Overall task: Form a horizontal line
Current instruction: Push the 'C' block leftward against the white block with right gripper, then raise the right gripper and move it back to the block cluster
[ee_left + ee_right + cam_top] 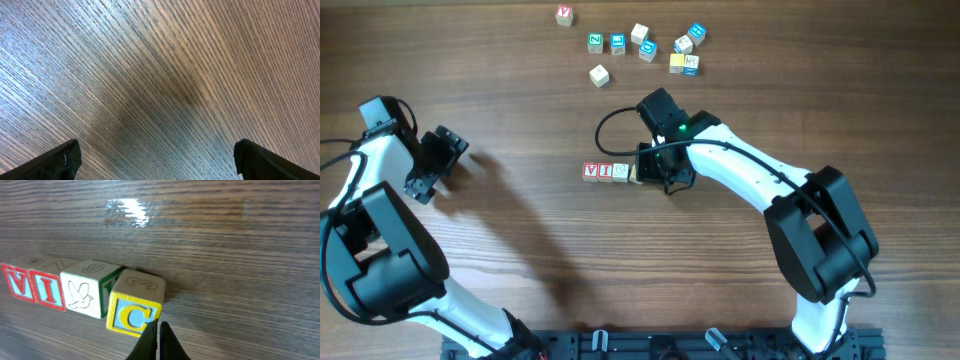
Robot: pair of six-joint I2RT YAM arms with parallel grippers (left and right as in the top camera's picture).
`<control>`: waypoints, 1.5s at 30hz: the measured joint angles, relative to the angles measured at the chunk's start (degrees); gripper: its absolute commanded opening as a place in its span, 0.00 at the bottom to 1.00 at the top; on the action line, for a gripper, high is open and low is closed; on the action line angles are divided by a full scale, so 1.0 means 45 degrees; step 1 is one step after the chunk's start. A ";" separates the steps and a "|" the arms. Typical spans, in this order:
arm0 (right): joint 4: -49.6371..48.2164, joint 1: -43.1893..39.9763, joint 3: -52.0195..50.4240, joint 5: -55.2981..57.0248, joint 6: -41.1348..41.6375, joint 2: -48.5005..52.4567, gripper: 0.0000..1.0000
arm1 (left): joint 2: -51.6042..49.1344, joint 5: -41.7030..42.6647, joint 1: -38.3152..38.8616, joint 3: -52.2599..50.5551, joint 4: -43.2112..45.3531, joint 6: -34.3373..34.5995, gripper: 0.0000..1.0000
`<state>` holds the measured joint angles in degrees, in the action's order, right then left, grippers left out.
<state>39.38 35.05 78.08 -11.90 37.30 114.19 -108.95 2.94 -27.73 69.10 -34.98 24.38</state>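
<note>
Overhead view: a row of lettered wooden cubes [610, 172] lies at frame centre, with loose wooden cubes [648, 50] scattered at upper centre. The right gripper [158, 330] is clenched on nothing, just beside the row's yellow-and-blue C cube [134, 311]. The left gripper [157, 152] is spread wide above the brown wood-grain table [160, 75].

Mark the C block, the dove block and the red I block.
C block [131, 316]: right wrist view, lettered front face.
dove block [80, 296]: right wrist view, dove picture.
red I block [48, 289]: right wrist view, front face.
</note>
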 measured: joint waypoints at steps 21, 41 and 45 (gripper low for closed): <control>-0.0500 -0.0078 -0.0005 0.0806 -0.0452 0.0010 0.05 | 0.0000 0.0000 0.0000 0.0000 0.0005 0.0000 1.00; -0.0719 -0.3560 -0.0005 0.1005 -0.1258 0.0010 0.04 | 0.0000 0.0000 0.0000 0.0000 0.0005 0.0000 1.00; -0.0729 -0.3619 -0.0005 0.1331 -0.1948 0.0015 0.19 | 0.0000 0.0000 0.0000 0.0000 0.0005 0.0000 1.00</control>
<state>36.10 18.76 78.06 -5.91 28.53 114.26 -108.95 2.94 -27.73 69.10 -34.96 24.38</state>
